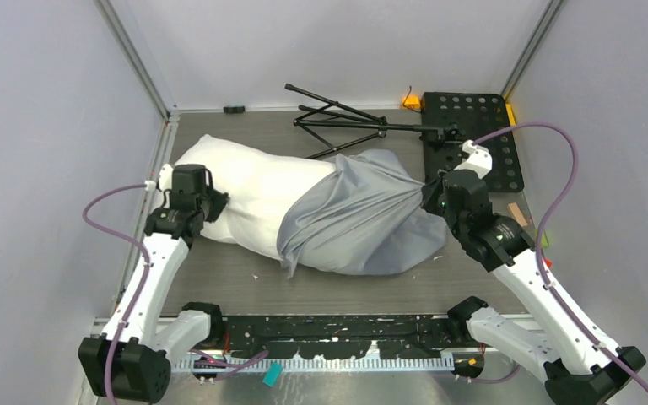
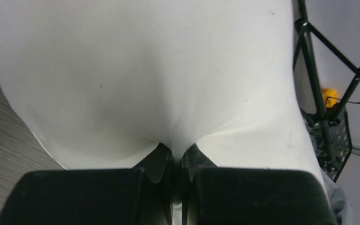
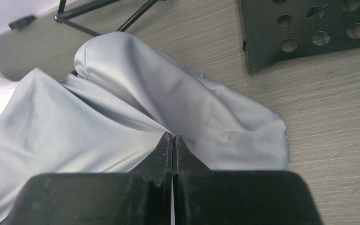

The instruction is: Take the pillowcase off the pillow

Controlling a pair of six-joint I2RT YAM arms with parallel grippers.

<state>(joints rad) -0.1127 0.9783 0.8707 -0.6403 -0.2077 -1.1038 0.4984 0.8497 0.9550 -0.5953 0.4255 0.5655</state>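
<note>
The pillow lies mid-desk, its 3 o'clock half inside the case. The left hand is clamped on the pillow's 9 o'clock end, and the right hand pinches the case's 3 o'clock end. Best to anchor left and draw right steadily toward 3 o'clock, so the fabric slides off.

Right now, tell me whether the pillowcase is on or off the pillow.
Half off. The pillowcase covers only the right end of the pillow; the white left half lies bare.
</note>
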